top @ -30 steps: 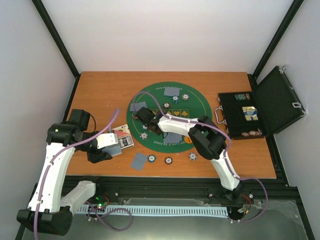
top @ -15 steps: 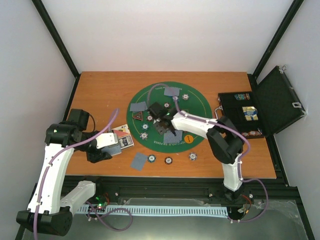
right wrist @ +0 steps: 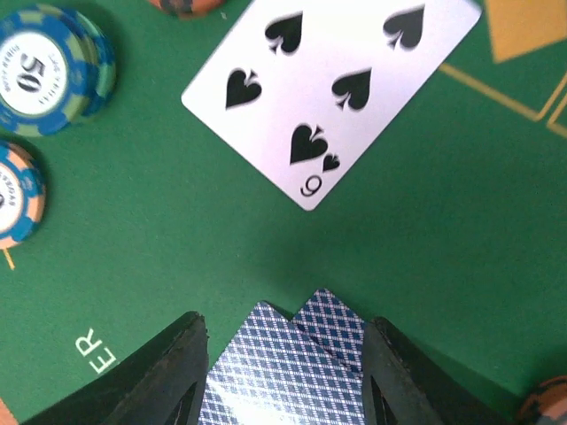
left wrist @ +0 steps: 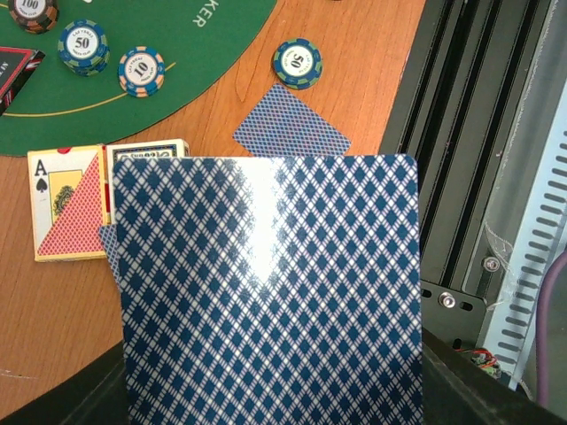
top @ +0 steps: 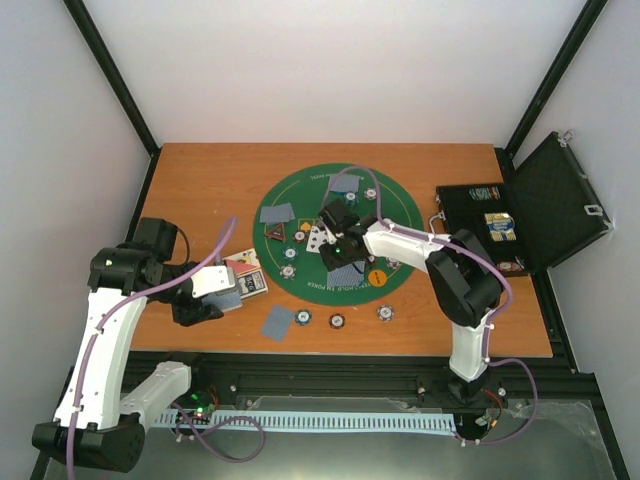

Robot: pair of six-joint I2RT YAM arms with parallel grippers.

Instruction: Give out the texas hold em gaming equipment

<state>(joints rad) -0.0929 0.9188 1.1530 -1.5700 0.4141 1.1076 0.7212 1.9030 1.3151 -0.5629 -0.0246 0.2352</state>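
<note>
One six of spades [right wrist: 332,97] lay face up on the green mat [right wrist: 133,266], at twelve o'clock from your right gripper [right wrist: 283,326]. That gripper's fingers stood apart and pinched nothing I could see, but two blue-backed cards [right wrist: 283,372] lay right under them. If you had dropped or shut there, you might have shoved that pair, or knocked the chips [right wrist: 53,75] at ten o'clock. Your left gripper [top: 205,305] was closed on a shiny card [left wrist: 270,292], off the mat at eight o'clock. That card could have slipped out.
</note>
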